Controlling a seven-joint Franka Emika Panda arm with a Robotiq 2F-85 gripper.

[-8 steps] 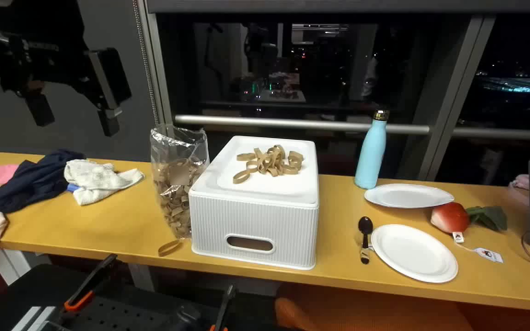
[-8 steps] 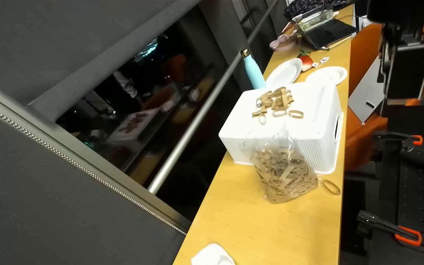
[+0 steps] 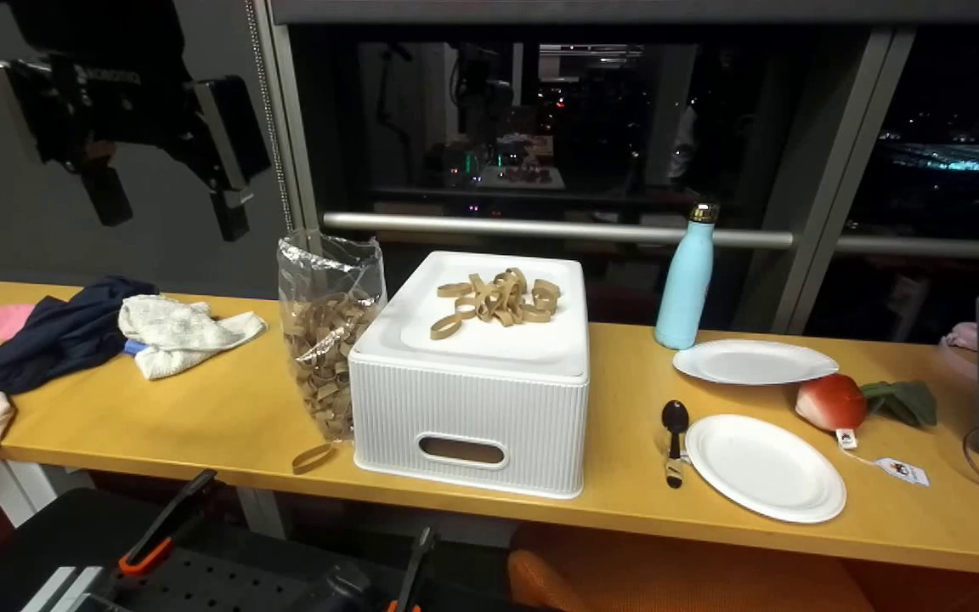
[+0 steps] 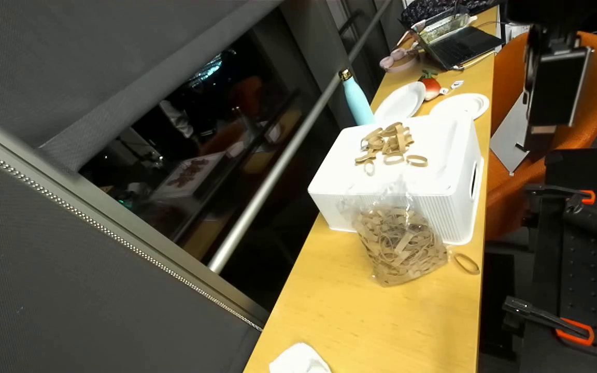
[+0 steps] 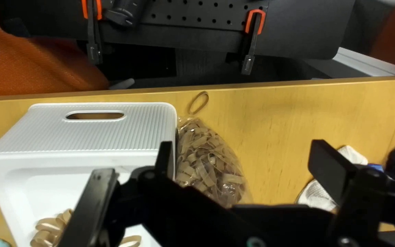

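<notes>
Above the level of the counter (image 3: 200, 416), hovering with hand (image 3: 171, 206) spread and empty, nearest the clear bag of rubber bands (image 3: 319, 357) upright against the white ribbed box (image 3: 472, 412), could tip that seemingly open-topped bag and spill its contents by descending off-centre.
</notes>
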